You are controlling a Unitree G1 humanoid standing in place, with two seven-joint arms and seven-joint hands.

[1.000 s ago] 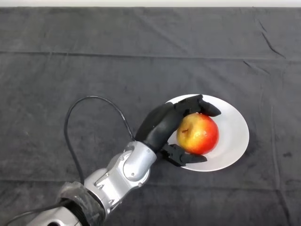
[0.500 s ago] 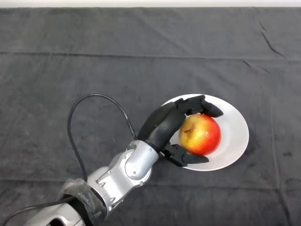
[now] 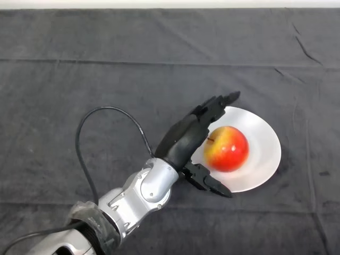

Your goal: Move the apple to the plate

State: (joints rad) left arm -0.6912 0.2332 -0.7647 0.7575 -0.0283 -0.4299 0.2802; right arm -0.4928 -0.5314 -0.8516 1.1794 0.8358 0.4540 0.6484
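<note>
Dark cloth covered the surface (image 3: 106,64). From the head view, the apple (image 3: 227,148) sat on the plate (image 3: 264,146), just right of the hand (image 3: 183,141), whose fingers (image 3: 220,103) and thumb were spread apart, clear of the fruit.

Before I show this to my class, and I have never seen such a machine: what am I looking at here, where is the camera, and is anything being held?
This is a humanoid robot at a table covered with a dark cloth. The camera sits on its head, looking down. The silver-grey left arm enters from the lower left and ends in a black hand. A red and yellow apple sits on a white plate. The hand is open beside the apple, fingers spread on either side, so nothing is held.
</note>
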